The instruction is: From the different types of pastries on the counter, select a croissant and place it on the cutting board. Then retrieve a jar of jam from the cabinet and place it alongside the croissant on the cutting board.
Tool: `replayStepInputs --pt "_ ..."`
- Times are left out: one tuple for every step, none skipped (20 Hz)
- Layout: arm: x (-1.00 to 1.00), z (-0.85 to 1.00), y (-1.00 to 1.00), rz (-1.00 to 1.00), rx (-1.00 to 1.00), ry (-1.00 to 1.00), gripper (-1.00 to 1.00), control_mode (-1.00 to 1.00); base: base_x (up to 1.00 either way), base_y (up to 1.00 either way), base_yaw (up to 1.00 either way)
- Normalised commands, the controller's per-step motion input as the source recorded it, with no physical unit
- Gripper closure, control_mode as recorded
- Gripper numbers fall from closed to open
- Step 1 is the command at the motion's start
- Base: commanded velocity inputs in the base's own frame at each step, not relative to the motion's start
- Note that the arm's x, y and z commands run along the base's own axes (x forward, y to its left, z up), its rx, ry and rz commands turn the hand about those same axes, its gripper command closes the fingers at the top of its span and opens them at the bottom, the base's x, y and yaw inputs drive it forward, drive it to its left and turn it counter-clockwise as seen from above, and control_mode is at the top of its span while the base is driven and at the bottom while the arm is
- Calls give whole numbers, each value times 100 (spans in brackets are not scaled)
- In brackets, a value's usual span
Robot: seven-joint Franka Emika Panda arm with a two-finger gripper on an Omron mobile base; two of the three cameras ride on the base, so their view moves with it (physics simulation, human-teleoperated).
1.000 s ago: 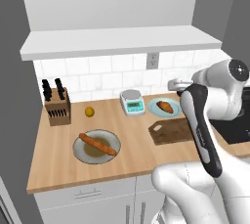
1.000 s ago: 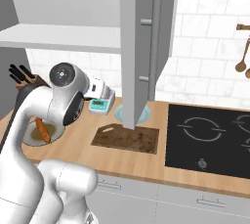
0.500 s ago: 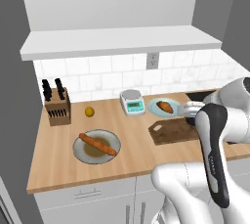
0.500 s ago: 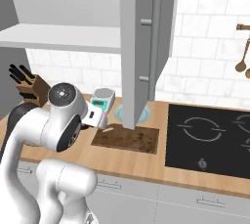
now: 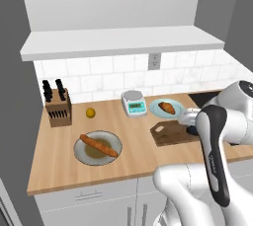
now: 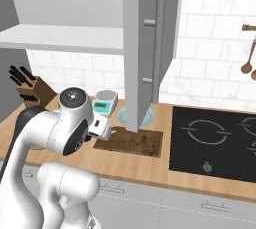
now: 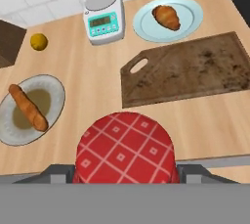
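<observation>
My gripper (image 7: 125, 175) is shut on the jar of jam (image 7: 125, 147), whose red checked surface faces the hand camera. The gripper hangs above the counter's front edge, just short of the dark cutting board (image 7: 195, 71). The board lies bare, its handle cut-out toward the left of the hand view. Behind it the croissant (image 7: 166, 16) rests on a light blue plate (image 7: 189, 22). From the left base camera, my hand (image 5: 190, 122) appears at the board's (image 5: 168, 136) right end, with the croissant (image 5: 167, 107) beyond. The baguette (image 5: 99, 145) lies on a grey plate.
A kitchen scale (image 7: 102, 17) stands left of the croissant's plate, with a lemon (image 7: 39, 41) farther left. A knife block (image 5: 57, 106) is at the counter's left end. An open cabinet door (image 6: 150, 48) hangs above the board, and a black cooktop (image 6: 215, 140) lies to the right.
The arm has folded down from near the cabinet, lowering the hand with the jar toward the cutting board's left end. Pastries and board have not moved.
</observation>
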Motion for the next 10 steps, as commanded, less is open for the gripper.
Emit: replayStepInputs --pt "0 -31 21 0 0 7 100 -100 0 0 0" --pt "27 -40 12 0 0 1 100 -100 0 0 0" --pt "73 -44 0 0 -3 0 100 -100 0 0 0" --pt "77 -36 0 0 -3 0 100 -100 0 0 0" --pt "64 -22 0 0 -2 0 100 -100 0 0 0" --pt "34 0 0 0 0 0 100 -100 0 0 0" --pt "0 0 7 1 0 0 100 -100 0 0 0" --pt "0 -4 2 1 0 0 100 -100 0 0 0" --pt "31 -17 0 0 0 0 100 -100 0 0 0" --pt "58 -19 -20 1 0 0 100 -100 0 0 0"
